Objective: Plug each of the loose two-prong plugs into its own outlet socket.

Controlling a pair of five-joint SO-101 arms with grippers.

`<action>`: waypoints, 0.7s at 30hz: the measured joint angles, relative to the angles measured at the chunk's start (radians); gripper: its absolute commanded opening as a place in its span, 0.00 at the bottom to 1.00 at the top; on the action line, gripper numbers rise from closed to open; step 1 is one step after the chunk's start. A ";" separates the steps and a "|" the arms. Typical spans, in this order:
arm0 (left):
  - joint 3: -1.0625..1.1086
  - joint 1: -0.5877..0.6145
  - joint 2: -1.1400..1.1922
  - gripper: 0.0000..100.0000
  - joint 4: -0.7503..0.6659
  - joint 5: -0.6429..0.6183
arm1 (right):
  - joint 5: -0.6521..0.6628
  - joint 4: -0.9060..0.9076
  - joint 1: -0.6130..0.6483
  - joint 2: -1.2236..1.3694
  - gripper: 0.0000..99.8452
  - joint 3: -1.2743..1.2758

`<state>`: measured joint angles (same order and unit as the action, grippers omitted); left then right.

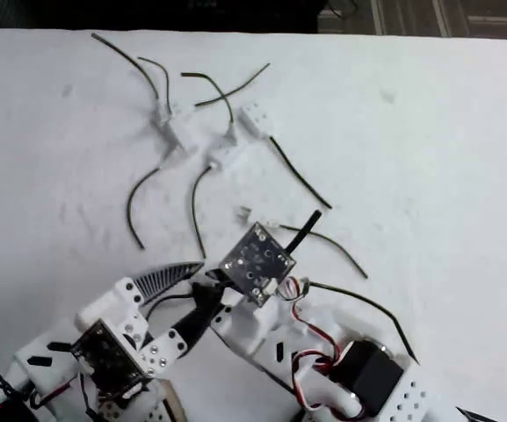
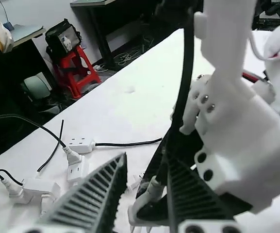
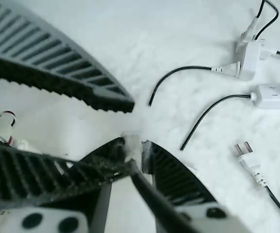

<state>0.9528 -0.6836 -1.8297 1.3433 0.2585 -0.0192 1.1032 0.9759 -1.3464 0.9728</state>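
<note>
Low in the centre of the high view, beneath the right arm's (image 1: 262, 330) wrist board, the right gripper (image 3: 132, 151) is clenched on one two-prong plug. The right wrist view shows this held plug (image 3: 131, 143) as a small white body pinched between the two black tips, with its black cord (image 3: 152, 196) running back toward the camera. Its prongs stick out bare beyond the tips. The left gripper (image 2: 147, 162) comes in from the lower left of the high view and stands released. Its grey ribbed fingers (image 2: 98, 191) are spread to either side of the right gripper's tips, and no contact with the held plug can be made out

A loose plug (image 3: 248, 160) lies on the white table (image 1: 429, 132), just above the right arm in the high view. It is white and slim, with two bare metal prongs and a black cord trailing away

Three white outlet sockets (image 1: 227, 156) sit close together in the upper centre of the high view, well apart from both plugs. In the left wrist view two of them each carry a plug. The third, the free socket (image 2: 81, 144), shows an open face, though its slots are too small to read

Much of the left wrist view is blocked by the right arm's white body. Whether the held plug is lifted or rests on the table cannot be told
</note>
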 measured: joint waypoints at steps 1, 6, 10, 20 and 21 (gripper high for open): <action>0.000 0.000 0.000 0.14 0.000 0.005 | 0.000 0.000 0.000 0.000 0.02 0.002; 0.000 0.075 0.000 0.14 0.000 0.021 | 0.000 0.000 -0.046 -0.002 0.02 0.011; 0.000 0.307 0.000 0.14 0.000 0.023 | 0.000 -0.003 -0.126 0.000 0.02 0.077; 0.149 0.819 0.000 0.14 -0.005 0.023 | -0.002 -0.078 -0.144 0.077 0.02 0.146; 0.184 0.845 0.000 0.14 -0.017 0.023 | -0.002 -0.094 -0.143 0.117 0.02 0.146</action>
<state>1.1370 0.1619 -1.8297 1.3265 0.2816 -0.0207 1.0096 0.8332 -1.2298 1.1185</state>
